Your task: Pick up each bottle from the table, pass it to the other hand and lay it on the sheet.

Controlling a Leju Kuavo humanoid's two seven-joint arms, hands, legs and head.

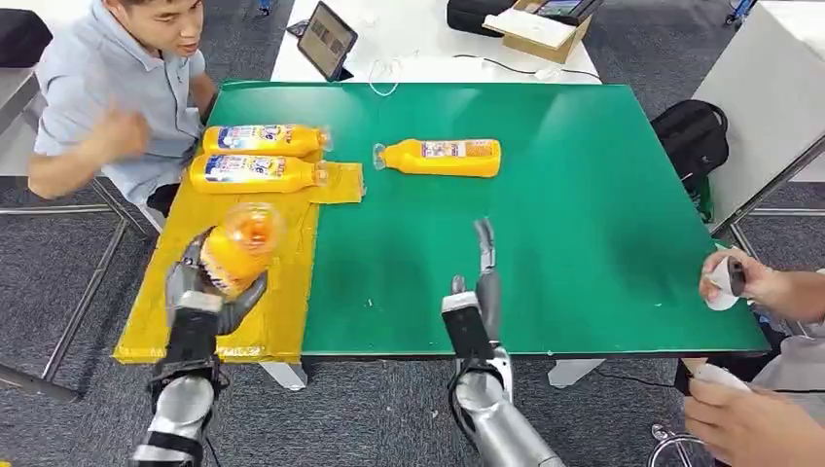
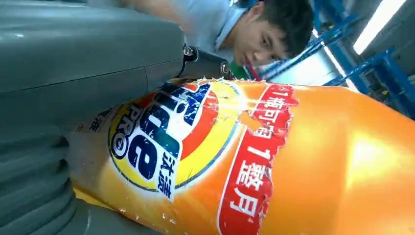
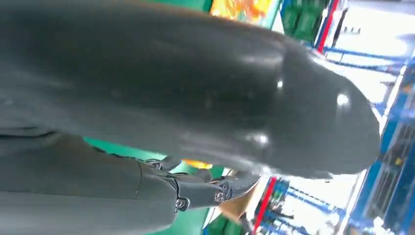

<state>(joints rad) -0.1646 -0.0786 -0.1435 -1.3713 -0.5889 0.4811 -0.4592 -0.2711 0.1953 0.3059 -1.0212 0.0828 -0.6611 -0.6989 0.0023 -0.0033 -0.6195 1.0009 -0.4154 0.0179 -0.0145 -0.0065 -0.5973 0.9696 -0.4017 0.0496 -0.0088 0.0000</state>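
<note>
My left hand (image 1: 199,292) grips an orange bottle (image 1: 240,247) above the yellow sheet (image 1: 282,292), its clear cap turned toward my head camera. The left wrist view has that bottle's label (image 2: 195,147) close up beside my grey thumb (image 2: 73,83). Two orange bottles (image 1: 263,140) (image 1: 255,172) lie side by side at the sheet's far end. Another orange bottle (image 1: 440,157) lies on the green table (image 1: 584,214), beyond my right hand (image 1: 479,292). The right hand is held edge-up over the table's near middle, fingers straight and holding nothing.
A person in a light blue shirt (image 1: 107,88) sits at the table's far left, fist raised. Another person's hands (image 1: 749,282) hold a small white object at the near right corner. A tablet (image 1: 327,41) and a cardboard box (image 1: 540,29) stand on the white table behind.
</note>
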